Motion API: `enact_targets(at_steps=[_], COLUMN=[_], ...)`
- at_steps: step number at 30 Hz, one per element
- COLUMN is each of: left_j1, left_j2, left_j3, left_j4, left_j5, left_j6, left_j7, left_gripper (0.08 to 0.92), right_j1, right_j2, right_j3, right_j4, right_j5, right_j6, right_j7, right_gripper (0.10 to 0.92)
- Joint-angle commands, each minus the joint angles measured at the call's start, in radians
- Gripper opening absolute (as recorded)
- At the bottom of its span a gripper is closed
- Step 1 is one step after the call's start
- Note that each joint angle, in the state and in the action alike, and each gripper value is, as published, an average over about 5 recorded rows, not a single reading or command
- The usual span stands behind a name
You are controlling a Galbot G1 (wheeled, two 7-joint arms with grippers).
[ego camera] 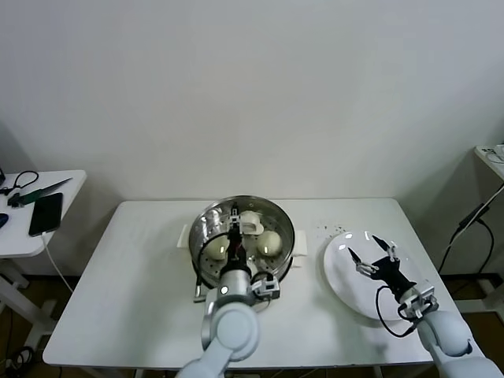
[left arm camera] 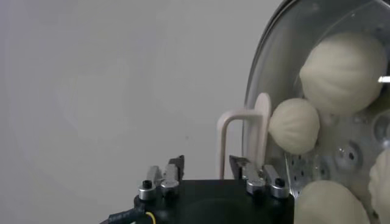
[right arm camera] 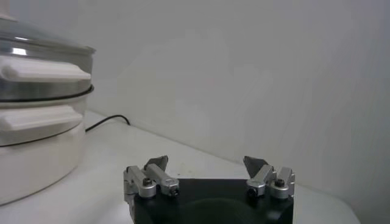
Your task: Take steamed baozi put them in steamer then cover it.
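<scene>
White wall and table frame the steamer (ego camera: 206,222), where the glass cover (left arm camera: 268,73) sits over the baozi (left arm camera: 344,72). Left gripper (ego camera: 234,233) stands spread just off the cover's white handle (left arm camera: 244,131), gripping nothing; right gripper (ego camera: 376,257) hangs spread over the white plate (ego camera: 340,277). That glass lid is likely heavy, slick and breakable: only the handle offers a safe hold.

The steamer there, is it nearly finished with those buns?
Nearly. The baozi sit inside the steamer, and the glass cover is on, its white handle just beyond the left claw, whose fingers stand apart. The plate under the open right claw holds none. Only withdrawing seems left.
</scene>
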Motion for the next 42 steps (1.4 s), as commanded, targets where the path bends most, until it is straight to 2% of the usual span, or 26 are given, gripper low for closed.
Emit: enact_targets(at_steps=[1,10,17,23,31,38,42], left_j1=[0.073,0.170,0.240,0.323,0.410,0.494,0.543], left_j2=[0.074,0.122,0.170,0.167,0.126,0.061,0.033], left_j3=[-0.024,-0.107,-0.202,-0.344,-0.609,-0.808,-0.860], left_j4=[-0.146,-0.215,-0.249,-0.253,-0.228,-0.187,-0.155], left_j5=[-0.213,-0.500,-0.752,-0.952,-1.335,-1.567,-1.646], left_j6=[-0.021,-0.194,-0.326,-0.488,-0.657,-0.714,-0.741], left_j7=[-0.092,-0.266,-0.384,-0.459,-0.474,-0.432,-0.408], left_gripper=[0.568,0.801,0.822,0.823,0.823,0.823,0.823], right_j1=[-0.001,-0.001,-0.015,-0.033,-0.064,-0.102,-0.129], right_j2=[-0.004,-0.002,0.005,0.016,0.031,0.053,0.076], right_j3=[0.012,0.041,0.057,0.071,0.090,0.112,0.126], right_j4=[0.016,0.027,0.036,0.049,0.083,0.117,0.139], right_j5=[0.005,0.034,0.044,0.040,0.027,0.025,0.024], right_j6=[-0.060,-0.088,-0.084,-0.066,-0.046,-0.037,-0.034], right_j7=[0.012,0.006,0.008,0.009,0.014,0.016,0.021], right_gripper=[0.823,0.823,0.823,0.823,0.823,0.823,0.823])
